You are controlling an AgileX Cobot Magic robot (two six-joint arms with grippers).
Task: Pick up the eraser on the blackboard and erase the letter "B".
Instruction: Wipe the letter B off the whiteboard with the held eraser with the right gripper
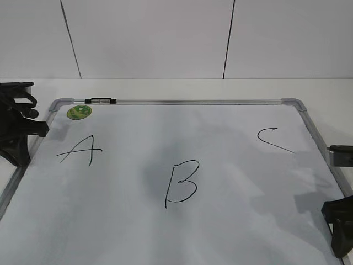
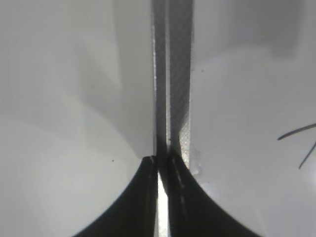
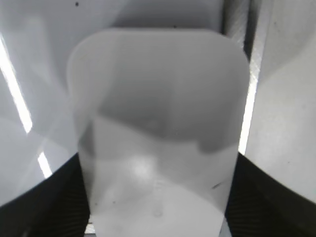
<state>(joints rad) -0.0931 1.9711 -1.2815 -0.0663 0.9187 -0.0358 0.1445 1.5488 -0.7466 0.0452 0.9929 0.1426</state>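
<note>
While the right gripper [image 3: 158, 217] pinches the eraser [image 3: 158, 123] between its fingers at the board's [image 1: 220, 165] right edge, low in the exterior view, the left gripper [image 2: 162, 170], fingers pressed together, rests over the left frame, and the B [image 1: 181, 184] is whole mid-board.

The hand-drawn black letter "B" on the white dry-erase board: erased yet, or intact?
Intact. The hand-drawn black letter "B" shows complete, unsmudged strokes mid-board on the white dry-erase board.
</note>
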